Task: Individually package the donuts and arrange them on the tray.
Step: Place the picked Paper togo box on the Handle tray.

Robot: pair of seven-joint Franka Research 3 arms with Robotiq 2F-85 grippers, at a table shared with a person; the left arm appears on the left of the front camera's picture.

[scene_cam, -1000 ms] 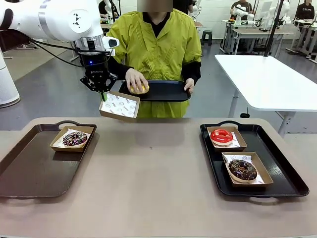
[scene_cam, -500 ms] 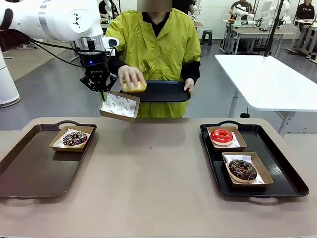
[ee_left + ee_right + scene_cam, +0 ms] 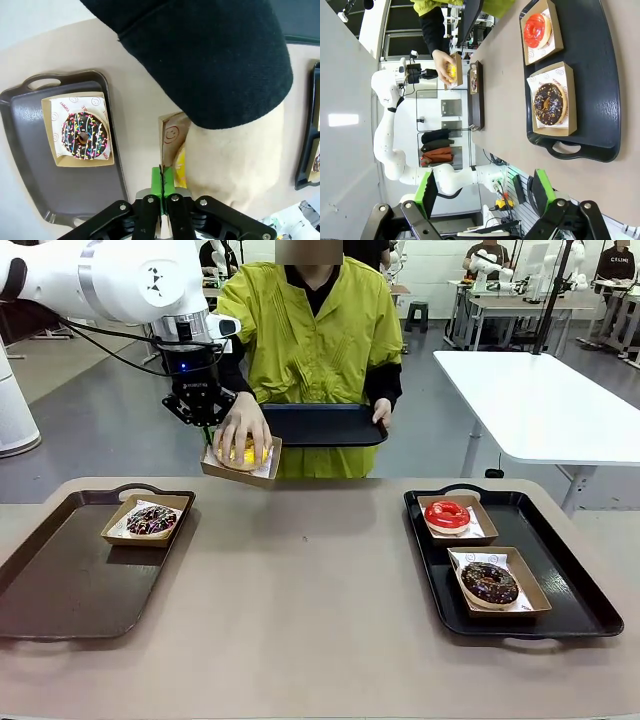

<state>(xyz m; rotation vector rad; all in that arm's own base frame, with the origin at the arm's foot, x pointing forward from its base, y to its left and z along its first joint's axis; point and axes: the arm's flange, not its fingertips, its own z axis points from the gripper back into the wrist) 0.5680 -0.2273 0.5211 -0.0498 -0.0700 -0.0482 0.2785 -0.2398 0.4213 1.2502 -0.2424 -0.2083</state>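
Our left gripper [image 3: 208, 430] pinches the box [image 3: 240, 466] edge beneath its fingertips while the person's hand [image 3: 243, 427] seats the yellow donut [image 3: 247, 452]; next we carry it to the brown tray [image 3: 60, 585], our right gripper [image 3: 485, 192] idle and spread.

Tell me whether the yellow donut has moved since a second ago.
Yes. The person's hand has carried the yellow donut off the held black tray, left and down, into the box gripped by the left gripper.

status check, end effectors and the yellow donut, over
Left end effector shut on box edge, held up. Right end effector open, idle. Person's hand setting yellow donut into box.
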